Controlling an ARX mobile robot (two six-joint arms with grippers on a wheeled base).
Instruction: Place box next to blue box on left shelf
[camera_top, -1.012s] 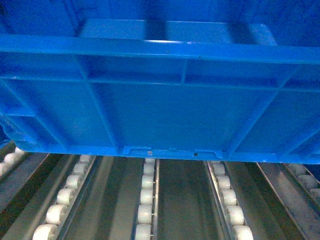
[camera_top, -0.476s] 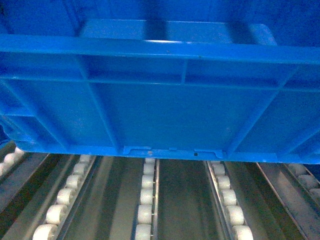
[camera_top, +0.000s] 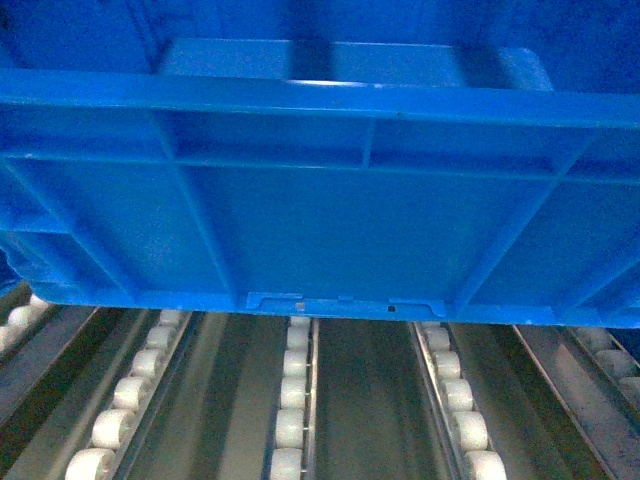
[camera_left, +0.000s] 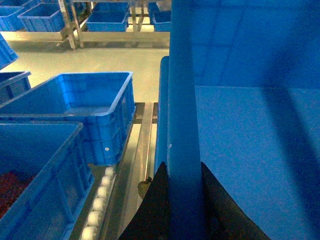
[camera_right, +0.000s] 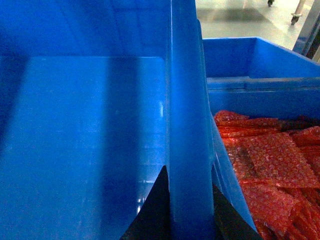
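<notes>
Crates crowd the left shelf (camera_top: 292, 400), where the box (camera_top: 330, 230) fills the head view above white roller rails, its inside bare and smooth. The left gripper (camera_left: 184, 200) clamps its left rim, the right gripper (camera_right: 189, 210) its right rim. Just beside the right wall, a neighbouring crate (camera_right: 260, 85) holds red bubble wrap (camera_right: 275, 165). Left, an empty blue crate (camera_left: 85, 107) sits on the rollers; a nearer one (camera_left: 35, 170) shows reddish contents, cut off.
</notes>
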